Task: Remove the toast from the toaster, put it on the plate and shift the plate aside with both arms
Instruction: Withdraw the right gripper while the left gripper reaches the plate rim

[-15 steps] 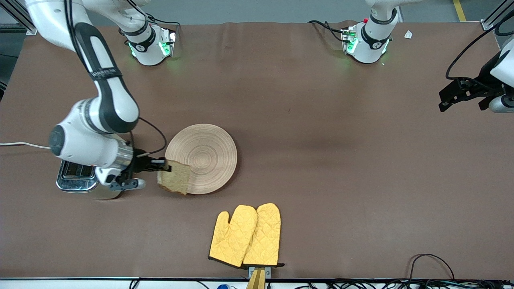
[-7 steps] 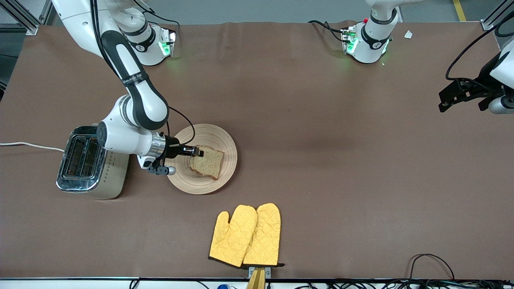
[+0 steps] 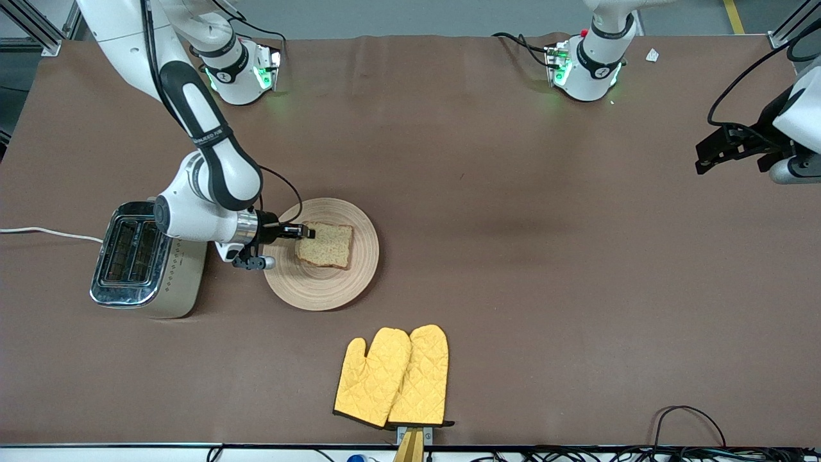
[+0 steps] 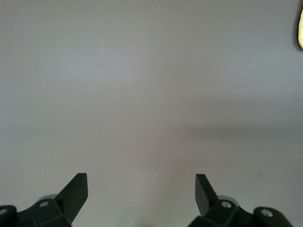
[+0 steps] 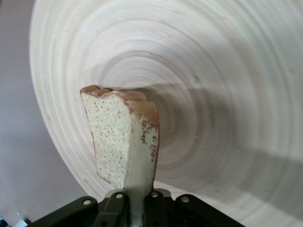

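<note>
The round beige wooden plate (image 3: 324, 282) lies beside the toaster, toward the right arm's end of the table. The toast (image 3: 326, 244), a speckled tan slice with a darker crust, is over the plate's middle. My right gripper (image 3: 304, 231) is shut on the toast's edge, over the plate. In the right wrist view the toast (image 5: 124, 137) stands on edge between the jaws of my right gripper (image 5: 135, 201), over the plate (image 5: 227, 94). My left gripper (image 3: 712, 153) is open and empty, waiting up at the left arm's end of the table; the left wrist view shows my left gripper (image 4: 141, 187) with jaws wide apart over bare tablecloth.
A chrome toaster (image 3: 138, 260) stands beside the plate, toward the right arm's end of the table. A pair of yellow quilted oven mitts (image 3: 392, 377) lies nearer the front camera than the plate. Cables (image 3: 686, 423) run along the table's front edge.
My right gripper carried the toast from beside the toaster onto the plate, and the toast has gone flatter over the plate's middle. The left gripper shifted slightly.
</note>
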